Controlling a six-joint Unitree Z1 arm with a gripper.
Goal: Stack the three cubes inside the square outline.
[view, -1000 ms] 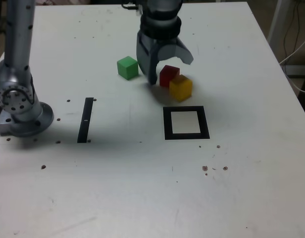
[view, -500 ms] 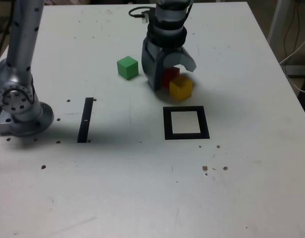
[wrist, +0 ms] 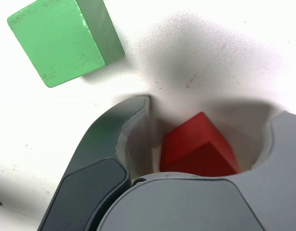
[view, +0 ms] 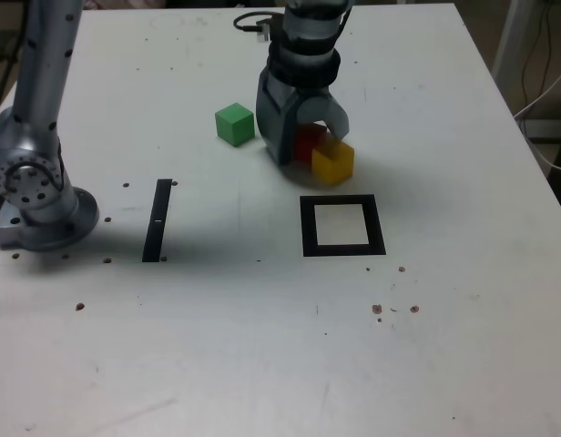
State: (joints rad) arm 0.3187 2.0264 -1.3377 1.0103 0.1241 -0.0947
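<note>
In the upper middle of the exterior view, the tool (view: pixel 303 146) stands low over the white table (view: pixel 463 346) with its jaws parted and set on either side of the red cube (view: pixel 307 143). The wrist view shows that cube (wrist: pixel 198 147) sitting between the two dark jaws with a gap on the one side that can be seen, so the tool is open around it and not clamped; whether the far jaw touches it I cannot tell. The yellow cube (view: pixel 332 160) sits right against the red one, toward the lower right of it in the exterior view, outside the jaws. The green cube (view: pixel 235 124) lies apart, to the exterior view's left of the tool, and fills the upper left corner of the wrist view (wrist: pixel 64 38). The square outline (view: pixel 342 226) lies below the red and yellow cubes in the exterior view, nothing inside it. A narrow black strip (view: pixel 158 219) lies further toward the left of that view, near the arm's base (view: pixel 39 205).
</note>
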